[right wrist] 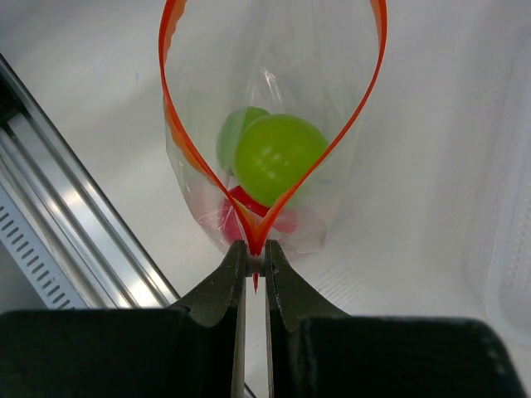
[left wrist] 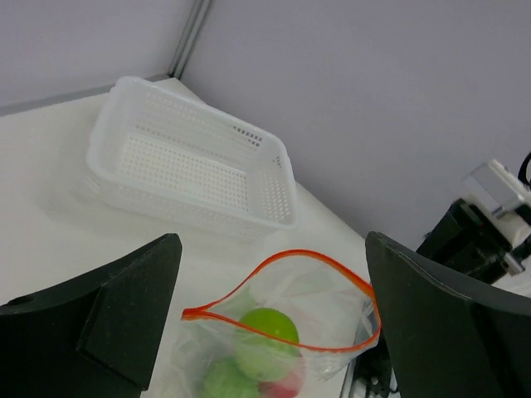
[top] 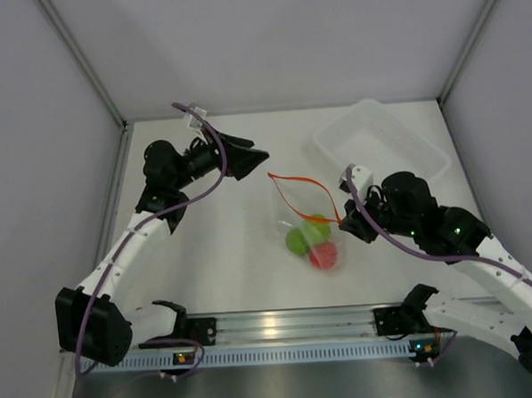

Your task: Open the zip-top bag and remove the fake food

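Right tool pinches shut on the zip-top bag at its red-orange strip. Left tool gapes wide, holding nothing. Bag lies mid-counter, mouth open, with the fake food inside.

One zip-top bag, two lime-green balls, one red ball, one white perforated basket and two robot arms are counted in view.

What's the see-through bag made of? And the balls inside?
The clear zip-top bag with the red-orange strip looks like thin, glossy plastic film: it wrinkles and shows everything through it. The lime-green balls and red ball look like smooth plastic, probably, with a soft sheen.
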Action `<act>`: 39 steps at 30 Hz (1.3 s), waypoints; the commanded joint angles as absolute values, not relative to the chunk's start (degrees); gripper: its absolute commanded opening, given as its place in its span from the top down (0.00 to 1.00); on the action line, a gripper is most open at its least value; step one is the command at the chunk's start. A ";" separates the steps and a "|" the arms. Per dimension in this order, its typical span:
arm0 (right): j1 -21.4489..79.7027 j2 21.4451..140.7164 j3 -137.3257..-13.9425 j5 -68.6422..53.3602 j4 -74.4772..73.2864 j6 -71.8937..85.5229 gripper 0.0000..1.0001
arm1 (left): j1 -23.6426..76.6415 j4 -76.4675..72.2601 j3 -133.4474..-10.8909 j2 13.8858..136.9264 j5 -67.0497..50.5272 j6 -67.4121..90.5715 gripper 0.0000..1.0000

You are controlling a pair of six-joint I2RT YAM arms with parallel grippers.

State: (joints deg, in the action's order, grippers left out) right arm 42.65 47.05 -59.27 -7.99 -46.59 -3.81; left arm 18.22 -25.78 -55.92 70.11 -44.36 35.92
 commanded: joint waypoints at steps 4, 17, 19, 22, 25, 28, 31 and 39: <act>43.42 48.43 -62.23 -7.38 -44.39 -2.46 1.00 | 28.99 2.78 -64.42 67.42 -11.29 41.55 0.01; 44.03 48.78 -61.88 -2.37 -43.16 -0.44 1.00 | 45.70 9.41 -55.91 59.59 9.59 64.48 0.01; 44.56 48.69 -61.44 -2.37 -42.72 -0.44 1.00 | 46.23 9.40 -55.29 60.47 6.18 67.66 0.01; 45.61 48.43 -60.82 -2.37 -41.84 -0.44 1.00 | 46.67 9.40 -55.20 63.18 2.39 73.89 0.01; 46.75 48.95 -60.47 -2.37 -41.05 1.30 1.00 | 47.02 9.75 -56.60 65.99 0.26 76.64 0.01; 48.16 49.66 -60.64 -0.80 -41.04 1.76 1.00 | 47.99 9.76 -56.08 66.09 -0.71 79.27 0.01; 49.56 50.36 -60.99 2.28 -41.57 2.11 1.00 | 49.56 13.09 -55.03 64.78 3.16 81.30 0.01; 55.28 52.03 -61.44 8.79 -40.78 3.60 1.00 | 52.21 18.27 -53.52 66.07 4.22 84.64 0.01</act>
